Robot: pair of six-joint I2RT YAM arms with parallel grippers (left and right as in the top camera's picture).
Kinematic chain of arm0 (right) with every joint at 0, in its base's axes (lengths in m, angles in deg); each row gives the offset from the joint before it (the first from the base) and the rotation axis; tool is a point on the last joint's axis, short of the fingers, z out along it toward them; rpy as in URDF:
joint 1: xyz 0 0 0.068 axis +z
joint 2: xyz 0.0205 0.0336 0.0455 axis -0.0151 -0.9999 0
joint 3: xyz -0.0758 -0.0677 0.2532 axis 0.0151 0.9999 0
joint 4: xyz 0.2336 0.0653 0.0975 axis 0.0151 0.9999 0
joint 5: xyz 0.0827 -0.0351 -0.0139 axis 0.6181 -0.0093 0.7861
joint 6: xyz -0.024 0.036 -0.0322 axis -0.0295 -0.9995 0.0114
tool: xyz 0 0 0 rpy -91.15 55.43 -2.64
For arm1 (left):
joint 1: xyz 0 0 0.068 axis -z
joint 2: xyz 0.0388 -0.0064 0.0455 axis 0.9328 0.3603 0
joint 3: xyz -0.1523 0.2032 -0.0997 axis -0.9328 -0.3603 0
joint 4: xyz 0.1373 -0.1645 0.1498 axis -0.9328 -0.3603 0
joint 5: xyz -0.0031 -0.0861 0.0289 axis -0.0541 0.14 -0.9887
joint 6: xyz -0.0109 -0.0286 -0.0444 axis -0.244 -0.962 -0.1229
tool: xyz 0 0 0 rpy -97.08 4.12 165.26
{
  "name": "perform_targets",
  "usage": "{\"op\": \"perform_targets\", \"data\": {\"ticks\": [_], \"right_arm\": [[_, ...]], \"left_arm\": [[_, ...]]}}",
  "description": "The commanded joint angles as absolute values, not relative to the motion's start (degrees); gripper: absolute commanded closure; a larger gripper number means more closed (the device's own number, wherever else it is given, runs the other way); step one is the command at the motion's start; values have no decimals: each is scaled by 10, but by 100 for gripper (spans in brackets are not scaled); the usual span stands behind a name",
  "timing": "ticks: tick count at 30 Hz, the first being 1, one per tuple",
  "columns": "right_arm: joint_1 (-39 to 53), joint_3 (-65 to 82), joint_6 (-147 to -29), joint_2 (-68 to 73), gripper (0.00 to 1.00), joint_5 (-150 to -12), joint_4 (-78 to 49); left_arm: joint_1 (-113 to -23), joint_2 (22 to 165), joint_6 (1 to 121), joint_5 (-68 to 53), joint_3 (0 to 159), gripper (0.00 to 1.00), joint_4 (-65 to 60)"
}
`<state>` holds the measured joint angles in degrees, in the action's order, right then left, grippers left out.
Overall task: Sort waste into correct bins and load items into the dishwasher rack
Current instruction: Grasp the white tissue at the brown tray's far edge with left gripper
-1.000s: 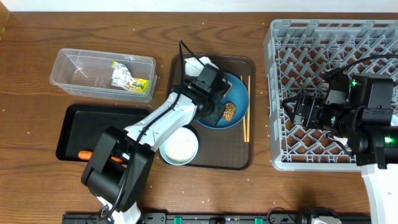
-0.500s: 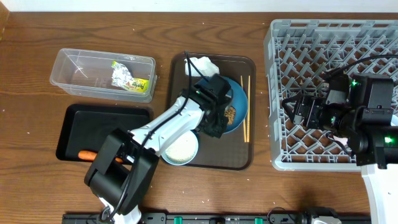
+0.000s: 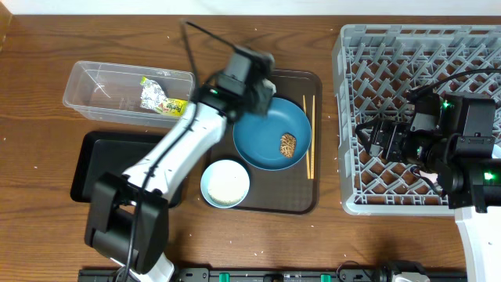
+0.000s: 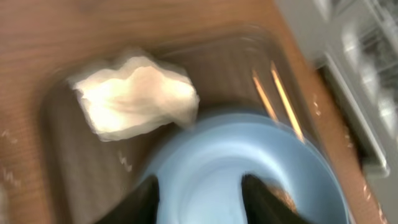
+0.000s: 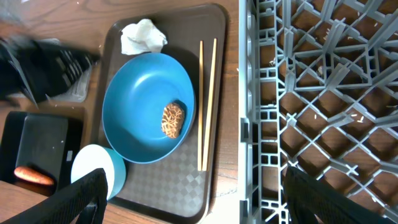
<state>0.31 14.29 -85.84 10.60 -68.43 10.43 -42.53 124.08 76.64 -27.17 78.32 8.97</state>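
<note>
Two chopsticks (image 5: 200,106) lie parallel, right of one blue plate (image 5: 137,93) holding one brown lump (image 5: 173,119), long axes running near-to-far. The left hand (image 4: 199,200) is partly open and the right hand (image 5: 198,193) gapes wide, both empty.

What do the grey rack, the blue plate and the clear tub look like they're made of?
Grey rack: moulded plastic by its look, matte, with an open lattice floor.
Blue plate: smooth, slightly glossy, evenly coloured; ceramic or melamine, the look leaves it open.
Clear tub: thin transparent plastic, with see-through walls and a rounded rim.
</note>
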Motion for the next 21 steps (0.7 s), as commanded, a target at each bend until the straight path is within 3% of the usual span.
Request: {"op": "perform_targets", "data": {"ticks": [1, 7, 15, 21], "right_arm": [[9, 137, -853, 105, 16, -691, 103], [9, 137, -853, 105, 16, -691, 103], [9, 137, -853, 105, 16, -691, 109], [9, 140, -853, 105, 16, -691, 111]], "left_arm": [[-462, 1268, 808, -304, 786, 39, 157], [-487, 1349, 819, -288, 786, 36, 252], [-483, 1427, 839, -283, 786, 25, 287], [-484, 1463, 843, -293, 785, 25, 308]]}}
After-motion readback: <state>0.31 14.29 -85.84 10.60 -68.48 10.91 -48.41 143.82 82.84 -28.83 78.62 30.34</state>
